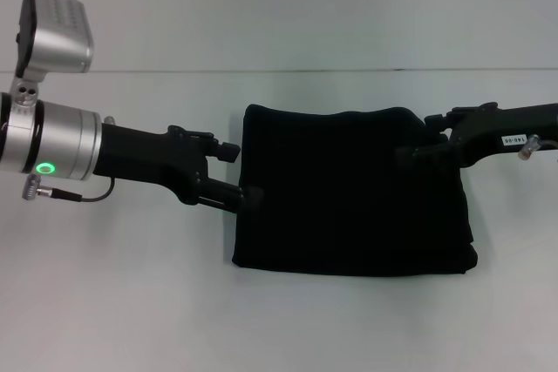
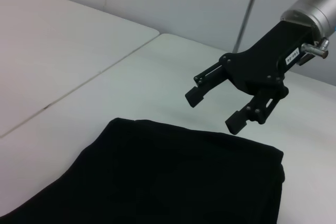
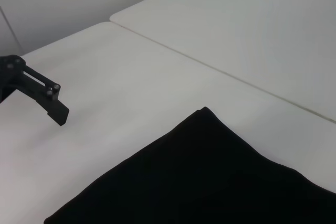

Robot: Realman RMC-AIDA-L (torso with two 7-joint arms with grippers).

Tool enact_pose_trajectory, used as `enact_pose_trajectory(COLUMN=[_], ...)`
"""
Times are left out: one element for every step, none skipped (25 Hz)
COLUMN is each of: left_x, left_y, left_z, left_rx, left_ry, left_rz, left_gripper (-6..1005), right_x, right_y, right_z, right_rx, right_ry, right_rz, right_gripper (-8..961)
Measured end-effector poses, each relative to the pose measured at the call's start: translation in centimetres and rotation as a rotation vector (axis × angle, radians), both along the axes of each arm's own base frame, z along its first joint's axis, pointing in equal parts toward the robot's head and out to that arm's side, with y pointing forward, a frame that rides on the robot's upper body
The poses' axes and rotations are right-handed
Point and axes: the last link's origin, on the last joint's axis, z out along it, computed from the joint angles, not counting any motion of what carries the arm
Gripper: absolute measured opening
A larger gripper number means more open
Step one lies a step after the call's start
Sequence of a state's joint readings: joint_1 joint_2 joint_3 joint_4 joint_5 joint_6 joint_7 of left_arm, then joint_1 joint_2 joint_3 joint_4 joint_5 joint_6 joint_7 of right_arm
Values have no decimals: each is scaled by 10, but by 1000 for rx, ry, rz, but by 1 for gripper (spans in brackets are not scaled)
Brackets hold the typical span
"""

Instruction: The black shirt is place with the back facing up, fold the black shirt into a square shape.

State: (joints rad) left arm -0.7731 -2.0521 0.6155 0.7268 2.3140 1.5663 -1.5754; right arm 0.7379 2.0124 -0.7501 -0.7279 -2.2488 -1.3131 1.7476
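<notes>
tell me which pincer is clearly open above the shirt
The right pincer: its fingers are spread, empty, just above the black shirt at its right edge. The left pincer sits at the left edge, its fingers unclear.

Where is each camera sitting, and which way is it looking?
Head view: from the robot's head, looking down at the folded black shirt on the white table; left gripper and right gripper at its sides.
Left wrist view: from the left wrist, looking across the shirt at the open right gripper.
Right wrist view: from the right wrist, looking over the shirt; a left gripper finger shows.
All three share the shirt.
</notes>
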Motion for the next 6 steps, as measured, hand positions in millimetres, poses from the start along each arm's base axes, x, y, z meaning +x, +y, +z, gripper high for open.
enact_pose_trajectory(left_x=[0,0,-1,-1,-2,-2], left_y=[0,0,0,0,0,0], left_z=[1,1,1,1,2,2], left_rx=[1,2,3,4,5,6], left_ry=[-1,-1,-2,-1,-1,0], left_rz=[1,2,4,5,5,6], left_gripper=[888,888,888,888,888,888], right_x=[0,0,0,0,-1,-1], right_y=[0,0,1,1,1,1], right_z=[0,0,0,0,0,0], right_rx=[1,2,3,3,3,3], right_ry=[0,-1,-1,-1,-1,-1], right_rz=[0,0,0,0,2,3], right_gripper=[927,927,927,927,927,927])
